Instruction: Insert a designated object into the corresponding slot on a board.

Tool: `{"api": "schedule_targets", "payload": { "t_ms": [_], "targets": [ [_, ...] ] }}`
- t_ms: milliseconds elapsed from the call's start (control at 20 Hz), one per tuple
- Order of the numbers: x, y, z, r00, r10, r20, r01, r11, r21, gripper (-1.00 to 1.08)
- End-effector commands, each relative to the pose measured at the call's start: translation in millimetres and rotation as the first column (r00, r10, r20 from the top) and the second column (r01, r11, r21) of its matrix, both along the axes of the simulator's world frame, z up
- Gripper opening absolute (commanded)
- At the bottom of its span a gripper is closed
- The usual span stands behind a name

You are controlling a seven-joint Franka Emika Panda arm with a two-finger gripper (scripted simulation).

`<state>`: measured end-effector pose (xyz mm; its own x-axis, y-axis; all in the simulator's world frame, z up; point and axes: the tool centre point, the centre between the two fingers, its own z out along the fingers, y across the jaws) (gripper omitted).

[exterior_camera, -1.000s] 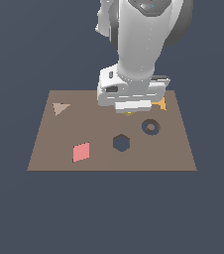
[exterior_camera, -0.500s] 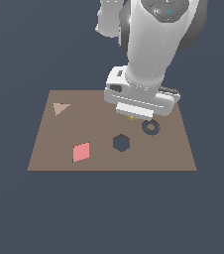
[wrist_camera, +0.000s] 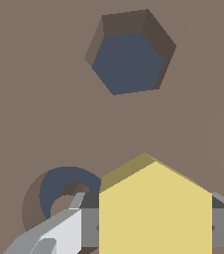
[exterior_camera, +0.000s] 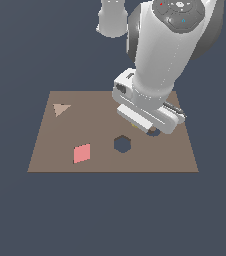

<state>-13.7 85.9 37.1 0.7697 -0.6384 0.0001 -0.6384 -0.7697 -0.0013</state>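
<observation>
Currently, going across the exterior view from its left: a tan triangle (exterior_camera: 60, 109) sits near the far corner of the board (exterior_camera: 50, 160), and a pink diamond tile (exterior_camera: 82, 153) lies closer to the near edge. Both are well apart from the work and play no part in it. The board appears to float on a plain dark background; no worktop is visible.

Next comes the hexagonal slot (exterior_camera: 122, 144), dark and empty. In the wrist view the slot (wrist_camera: 129, 54) shows bevelled walls, with nothing in or over it.

Just beside it, toward the exterior view's right, hangs the tool (exterior_camera: 144, 126), mostly masked by the arm's wrist housing. The wrist view settles it: the tool (wrist_camera: 153, 229) is clamped on the yellow hexagonal block (wrist_camera: 156, 208), a grey finger (wrist_camera: 59, 233) pressed to either flat side. Gripping opposite flats likely keeps the block from twisting, so its faces can be matched to the slot.

The block is held above the board, beside the ring-shaped recess (wrist_camera: 59, 198), short of the slot.

Judgement: carry phase. The remaining move needs a short lateral shift over the slot, yaw matched to the hexagon, then a straight descent.
</observation>
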Motion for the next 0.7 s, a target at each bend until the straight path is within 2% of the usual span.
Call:
{"api": "schedule_targets", "payload": {
  "t_ms": [0, 150, 300, 450, 650],
  "targets": [
    [8, 1, 1, 0.994, -0.105, 0.001, 0.105, 0.994, 0.0, -1.0],
    [17, 1, 1, 0.974, -0.227, 0.001, 0.227, 0.974, 0.001, -1.0],
    [26, 0, 1, 0.938, -0.348, 0.001, 0.348, 0.938, 0.001, -1.0],
    [35, -3, 2, 0.886, -0.463, 0.0, 0.463, 0.886, 0.001, -1.0],
    [47, -8, 2, 0.795, -0.607, 0.0, 0.607, 0.795, 0.001, -1.0]
  ]
}}
